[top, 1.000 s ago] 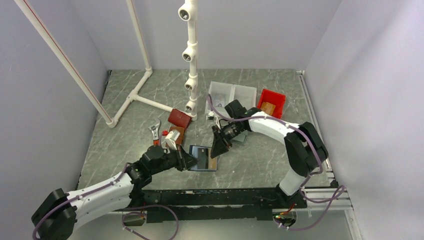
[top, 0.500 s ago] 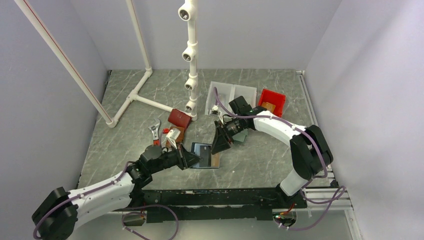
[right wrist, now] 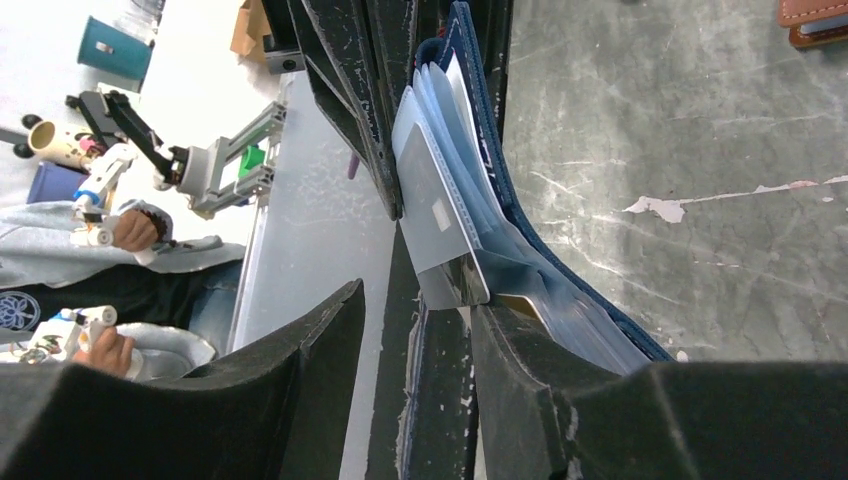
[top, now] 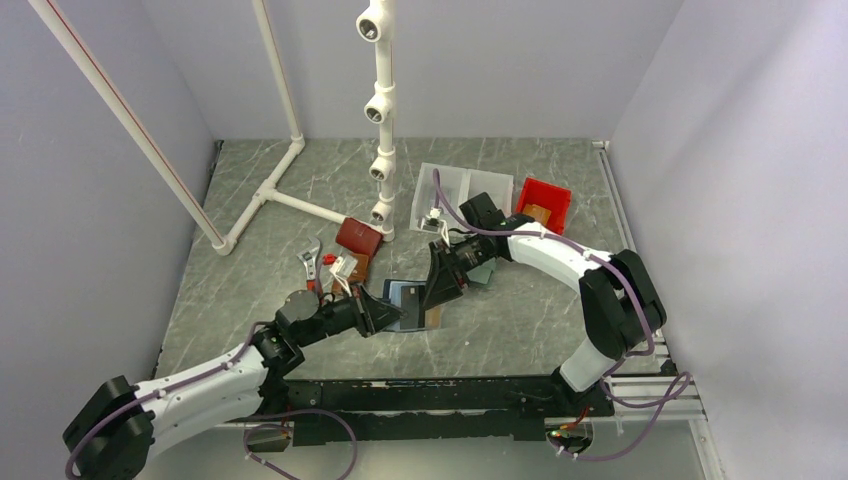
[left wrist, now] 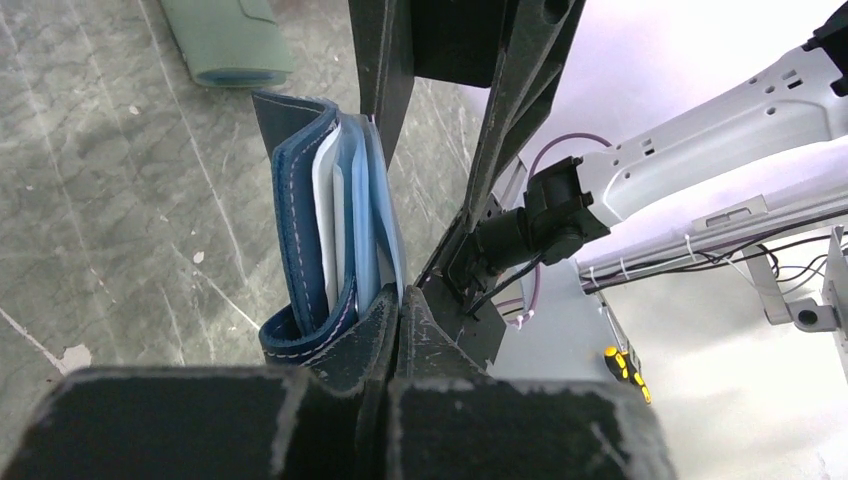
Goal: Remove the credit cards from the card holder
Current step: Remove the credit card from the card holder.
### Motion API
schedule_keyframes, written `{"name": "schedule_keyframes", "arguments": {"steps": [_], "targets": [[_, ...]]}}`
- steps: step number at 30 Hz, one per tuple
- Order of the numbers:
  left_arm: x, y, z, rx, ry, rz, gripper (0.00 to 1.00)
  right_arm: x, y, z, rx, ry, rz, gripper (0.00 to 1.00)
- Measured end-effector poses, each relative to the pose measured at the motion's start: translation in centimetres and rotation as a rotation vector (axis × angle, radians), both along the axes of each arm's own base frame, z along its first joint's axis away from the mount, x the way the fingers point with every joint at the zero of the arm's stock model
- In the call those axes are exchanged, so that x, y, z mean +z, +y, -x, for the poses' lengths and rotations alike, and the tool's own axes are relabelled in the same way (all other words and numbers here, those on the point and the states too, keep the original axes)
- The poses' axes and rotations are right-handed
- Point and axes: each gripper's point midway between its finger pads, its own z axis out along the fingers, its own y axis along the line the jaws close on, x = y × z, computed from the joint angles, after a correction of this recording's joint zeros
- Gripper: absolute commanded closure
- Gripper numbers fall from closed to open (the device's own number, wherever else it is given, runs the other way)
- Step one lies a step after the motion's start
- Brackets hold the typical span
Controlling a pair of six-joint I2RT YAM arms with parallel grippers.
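1. The card holder (top: 408, 303) is near the middle of the grey marble table (top: 530, 325), close to its near edge, held up in the air between the two arms
2. It is spread partly open: navy blue outside, pale blue sleeves inside
3. The left gripper (top: 383, 316) comes in from the near left, and its jaws are clamped tight on the holder's near cover; the left wrist view shows the two fingers pressed together on the blue leather (left wrist: 330, 330)
4. The right gripper (top: 437, 297) comes from the far right and sits over the holder's right-hand end, its jaws standing apart
5. In the right wrist view a pale card (right wrist: 438, 215) sticks out of the sleeves, its end lying in the gap between the right fingers (right wrist: 540, 390), beside one and clear of the other
6. Just below it an orange-tan card edge (right wrist: 520, 302) shows
7. A grey-green wallet (left wrist: 225, 45) lies flat just beyond the holder
8. Further left are a brown wallet (top: 350, 268), a dark red wallet (top: 358, 236) and a wrench (top: 310, 265)
9. A red bin (top: 543, 205) and a clear tray (top: 455, 185) stand at the far right, near a white pipe frame (top: 381, 110)
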Motion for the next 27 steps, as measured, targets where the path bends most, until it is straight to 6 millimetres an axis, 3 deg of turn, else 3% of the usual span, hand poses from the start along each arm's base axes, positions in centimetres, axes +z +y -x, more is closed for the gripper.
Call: {"name": "schedule_keyframes", "arguments": {"steps": [13, 15, 19, 21, 23, 27], "targets": [[1.3, -0.2, -0.1, -0.003, -0.034, 0.043, 1.0, 0.2, 0.1, 0.0, -0.005, 0.044, -0.019, 0.9], [1.4, -0.2, -0.1, -0.003, -0.037, 0.045, 0.93, 0.2, 0.1, 0.0, -0.003, 0.053, -0.024, 1.0], [1.2, -0.2, -0.2, 0.002, -0.034, 0.041, 0.72, 0.5, 0.0, 0.2, 0.003, 0.073, -0.037, 1.0], [1.4, -0.1, -0.2, 0.004, -0.035, 0.045, 0.68, 0.5, 0.0, 0.2, 0.003, 0.068, -0.037, 1.0], [1.5, 0.0, -0.2, 0.011, -0.036, 0.046, 0.72, 0.2, -0.1, 0.2, 0.003, 0.055, -0.034, 1.0], [1.7, 0.7, -0.4, 0.047, -0.033, 0.044, 0.98, -0.5, -0.3, -0.2, -0.006, 0.034, -0.012, 1.0]]}}
